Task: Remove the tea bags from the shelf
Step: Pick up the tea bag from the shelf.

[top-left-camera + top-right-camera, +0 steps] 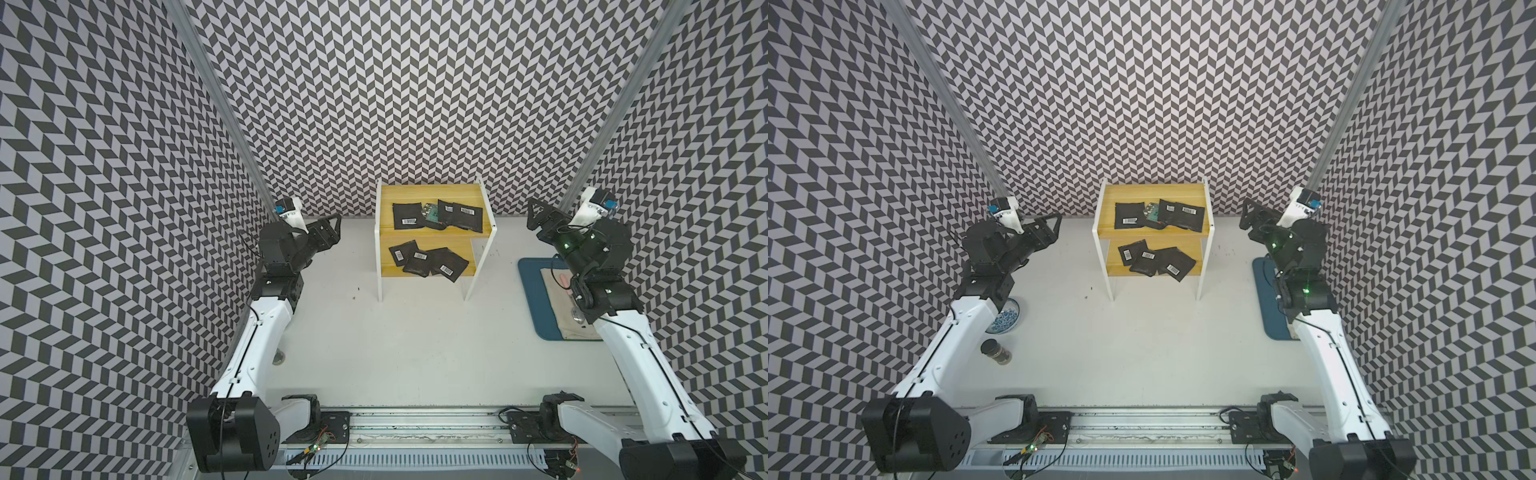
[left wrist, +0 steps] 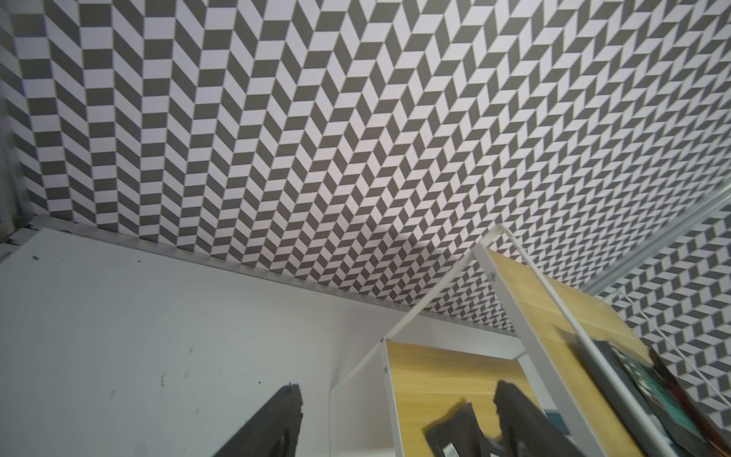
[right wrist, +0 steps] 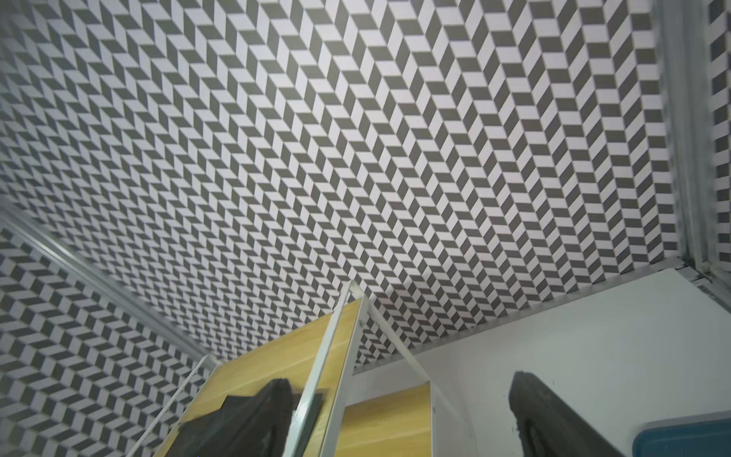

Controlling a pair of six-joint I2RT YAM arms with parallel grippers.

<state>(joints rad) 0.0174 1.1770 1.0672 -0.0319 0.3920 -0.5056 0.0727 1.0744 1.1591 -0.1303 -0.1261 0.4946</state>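
Shelf (image 1: 415, 193) long-axis crosswise, tea bags (image 1: 417, 262) aboard; left end effector (image 2: 397, 389), right end effector (image 3: 401, 378) spread.

You had bright, even light from overhead in both top views; the table (image 1: 415, 353) read near white, without glare. Shadows were soft: a faint one under the shelf (image 1: 432, 193), a darker band across its lower board, and a dim patch on the wall (image 2: 375, 233) in the left wrist view. Both top views bowed at the edges, so the posts (image 1: 216, 95) leaned outward. The wall's chevrons were sharp at centre and smeared toward the corners. Labels on the tea bags (image 1: 417, 262) showed as stripes only, unreadable. In the wrist views the left gripper (image 2: 397, 385) and right gripper (image 3: 399, 378) were soft, and the near shelf frame was blurred.
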